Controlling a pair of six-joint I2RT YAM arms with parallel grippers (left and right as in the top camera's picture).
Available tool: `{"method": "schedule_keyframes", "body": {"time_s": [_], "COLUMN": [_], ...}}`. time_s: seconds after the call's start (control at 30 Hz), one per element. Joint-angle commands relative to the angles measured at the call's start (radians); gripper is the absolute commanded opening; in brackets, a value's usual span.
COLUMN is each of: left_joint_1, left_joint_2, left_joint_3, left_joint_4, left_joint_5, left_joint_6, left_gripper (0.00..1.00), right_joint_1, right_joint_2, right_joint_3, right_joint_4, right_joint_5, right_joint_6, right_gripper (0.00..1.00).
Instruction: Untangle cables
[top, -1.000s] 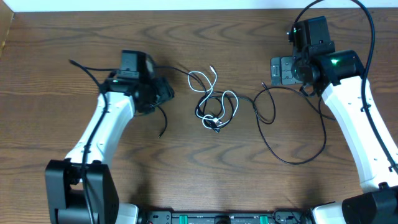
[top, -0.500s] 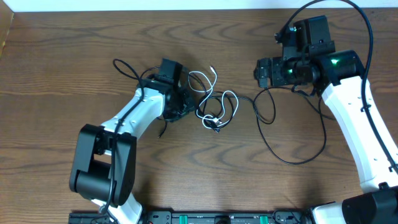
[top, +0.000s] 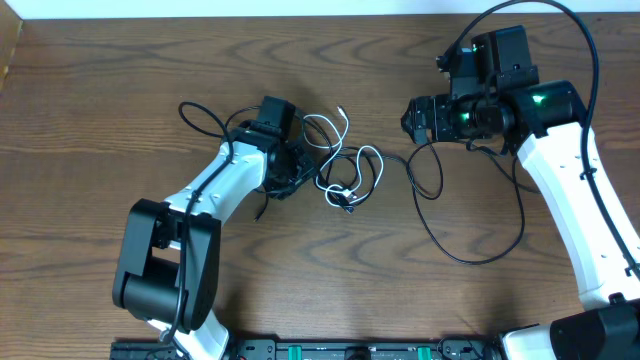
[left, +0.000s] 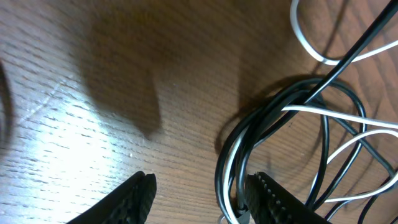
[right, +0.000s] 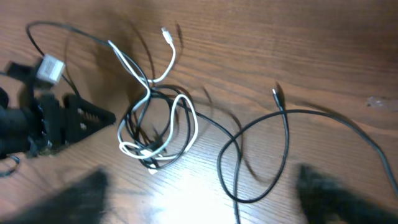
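Observation:
The white cable and the black cable are knotted together at the table's middle. The black cable trails right in long loops with its plug end free. My left gripper is open at the knot's left edge. In the left wrist view its jaws straddle the looped black and white strands. My right gripper is open and empty, raised at the upper right of the knot. Its wrist view shows the tangle and its blurred fingers.
The left arm's own thick black wire loops in the air left of the gripper. The right arm's thick wire arcs over its wrist. The wooden table's back edge meets a white wall.
My left arm swung right from the table's left side to the knot, then settled. My right gripper turned and shifted left toward the tangle. The cables have not moved.

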Motion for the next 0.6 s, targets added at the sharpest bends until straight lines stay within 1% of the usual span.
{"method": "schedule_keyframes", "body": {"time_s": [0.0,0.03,0.1,0.17,0.23,0.4,0.57], "left_joint_1": [-0.012,-0.008,0.003,0.022,0.051,0.149,0.237], "left_joint_2": [0.024,0.024,0.024,0.024,0.024,0.024,0.024], "left_joint_3": [-0.006,-0.006,-0.006,-0.006,-0.006,-0.006,-0.006], "left_joint_4": [-0.005,-0.004,-0.004,-0.003,-0.004,-0.047,-0.124], "left_joint_5": [-0.003,-0.003,-0.004,-0.011,-0.011,-0.002,-0.003], "left_joint_6": [-0.027,-0.027,-0.027,-0.027,-0.027,-0.027,-0.012], "left_gripper": [0.52,0.52,0.52,0.52,0.52,0.52,0.53], "right_joint_1": [0.0,0.002,0.014,0.041,0.079,0.192,0.306], "right_joint_2": [-0.022,-0.019,-0.011,0.0,0.015,0.067,0.152], "right_joint_3": [0.001,0.001,0.0,0.0,-0.002,-0.006,-0.006], "right_joint_4": [0.01,0.01,0.009,0.008,0.007,0.005,0.009], "right_joint_5": [-0.034,-0.038,-0.069,-0.153,-0.212,-0.212,-0.189], "right_joint_6": [-0.014,-0.014,-0.047,-0.131,-0.2,-0.327,-0.412], "right_gripper": [0.5,0.46,0.47,0.48,0.51,0.56,0.58]}}
